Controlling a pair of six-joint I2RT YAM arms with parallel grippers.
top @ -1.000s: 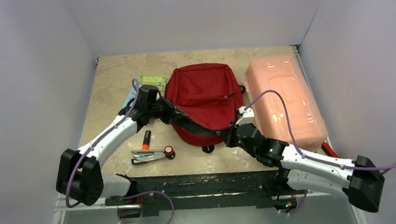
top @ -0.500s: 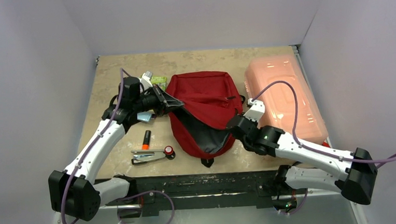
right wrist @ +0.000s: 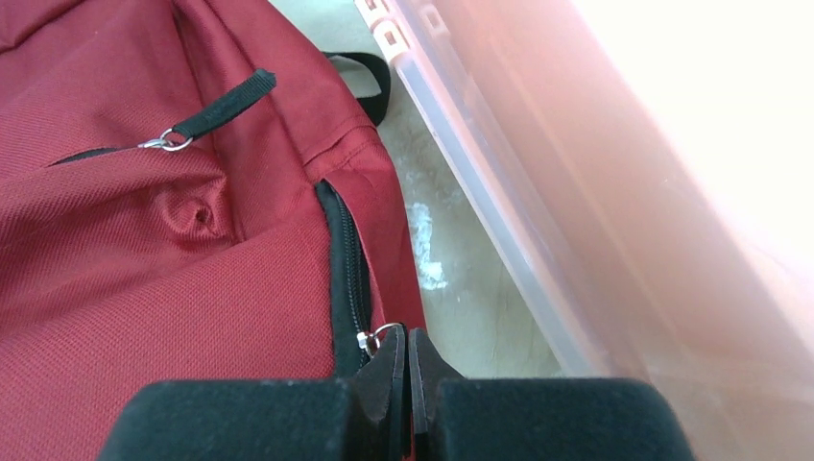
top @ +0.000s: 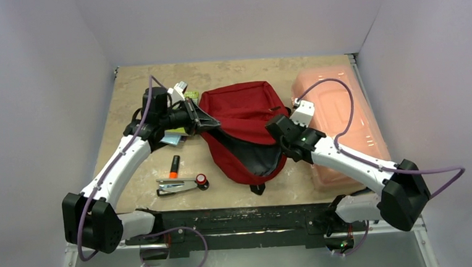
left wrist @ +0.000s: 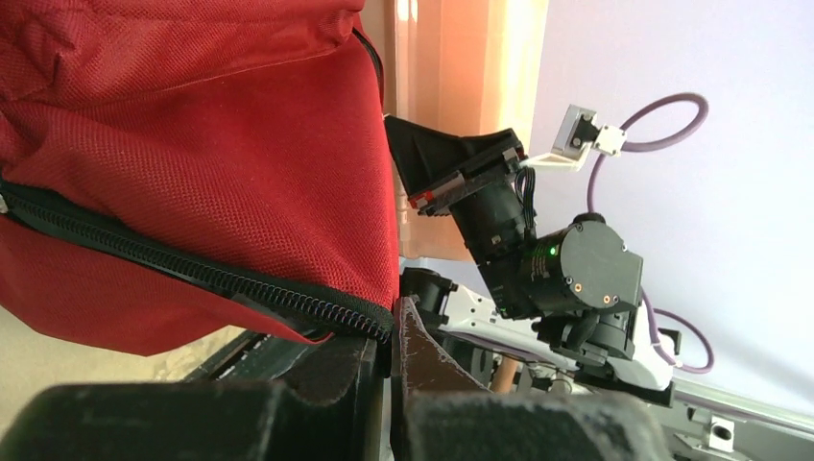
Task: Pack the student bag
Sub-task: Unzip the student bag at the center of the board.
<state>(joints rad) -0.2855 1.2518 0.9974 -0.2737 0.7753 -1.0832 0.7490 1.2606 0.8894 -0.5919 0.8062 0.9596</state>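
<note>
The student bag (top: 244, 111), a dark red backpack, lies mid-table with its main zipper partly undone and the dark lining (top: 255, 156) showing. At the opening's left corner my left gripper (top: 214, 123) is shut on the bag's black zipper edge (left wrist: 288, 293), the red cloth pinched between the fingertips (left wrist: 392, 331). On the bag's right side my right gripper (top: 275, 129) is shut on the main zipper's pull; its metal ring (right wrist: 376, 336) sticks out beside the shut fingers (right wrist: 408, 348). The front pocket's zipper tab (right wrist: 226, 106) lies flat, untouched.
A pale pink translucent box (top: 338, 118) lies right of the bag, close to my right arm. Left of the bag lie an orange marker (top: 173, 166), a stapler (top: 175, 186), a small red-capped item (top: 202, 180), a green booklet (top: 190, 96) and a blue item (top: 172, 138).
My right gripper has travelled up the bag's right side toward the far end with the zipper pull, and the opening has grown. The left gripper moved up with the zipper edge, then held.
</note>
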